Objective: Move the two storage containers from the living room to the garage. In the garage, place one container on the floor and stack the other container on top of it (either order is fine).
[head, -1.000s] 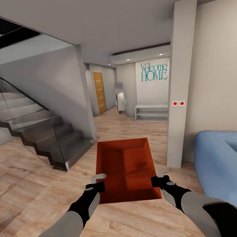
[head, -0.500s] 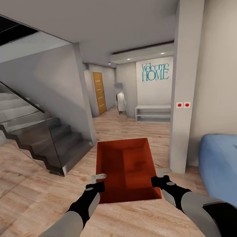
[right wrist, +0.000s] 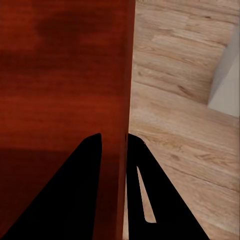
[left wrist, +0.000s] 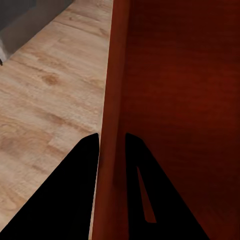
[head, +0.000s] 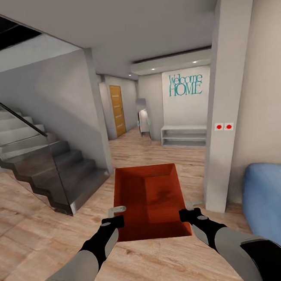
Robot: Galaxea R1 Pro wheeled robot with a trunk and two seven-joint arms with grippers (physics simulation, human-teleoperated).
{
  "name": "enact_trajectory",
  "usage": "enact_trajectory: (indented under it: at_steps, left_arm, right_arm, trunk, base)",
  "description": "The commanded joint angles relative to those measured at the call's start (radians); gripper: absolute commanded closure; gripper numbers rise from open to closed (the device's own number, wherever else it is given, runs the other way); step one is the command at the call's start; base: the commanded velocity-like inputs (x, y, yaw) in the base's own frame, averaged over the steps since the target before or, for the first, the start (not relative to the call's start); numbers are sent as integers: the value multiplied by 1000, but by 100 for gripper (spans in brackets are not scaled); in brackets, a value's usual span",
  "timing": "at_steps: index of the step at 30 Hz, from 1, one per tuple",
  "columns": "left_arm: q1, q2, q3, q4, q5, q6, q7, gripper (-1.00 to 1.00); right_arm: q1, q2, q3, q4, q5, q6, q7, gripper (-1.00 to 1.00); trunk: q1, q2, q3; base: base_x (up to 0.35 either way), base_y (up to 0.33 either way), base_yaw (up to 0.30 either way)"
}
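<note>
I hold one orange-red open-topped storage container (head: 148, 198) level in front of me, above the light wood plank floor (head: 42, 237) of the living room. My left gripper (head: 117, 216) is shut on its left wall (left wrist: 112, 125), one finger inside and one outside. On the opposite side, my right gripper (head: 185, 211) is shut on the right wall (right wrist: 125, 100) the same way. The container's inside looks empty.
A staircase with a glass rail (head: 43, 163) rises at the left. A pale pillar with two red buttons (head: 224, 126) stands at the right, beside a blue sofa (head: 274, 200). Ahead, a hallway leads to a wooden door (head: 117, 110) and a white shelf (head: 184, 136) under a "Welcome HOME" sign.
The whole view has shifted: pillar and sofa slid right, the stairs slid left and nearer. The container and both grippers keep the same place in the picture.
</note>
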Motion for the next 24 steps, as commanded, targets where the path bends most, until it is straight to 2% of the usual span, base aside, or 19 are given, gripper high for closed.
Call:
enact_trajectory:
  at_steps: [1, 24]
  left_arm:
    - [-1, 74, 79, -19, -14, -45, 14, 100]
    - [-1, 74, 79, -19, -14, -46, 14, 100]
  right_arm:
    - [0, 0, -14, 3, -5, -4, -4, 100]
    - [0, 0, -14, 3, -6, -4, -3, 100]
  trunk:
    - [1, -1, -2]
    - [1, -1, -1]
  base:
    - [322, 0, 0]
    - [322, 0, 0]
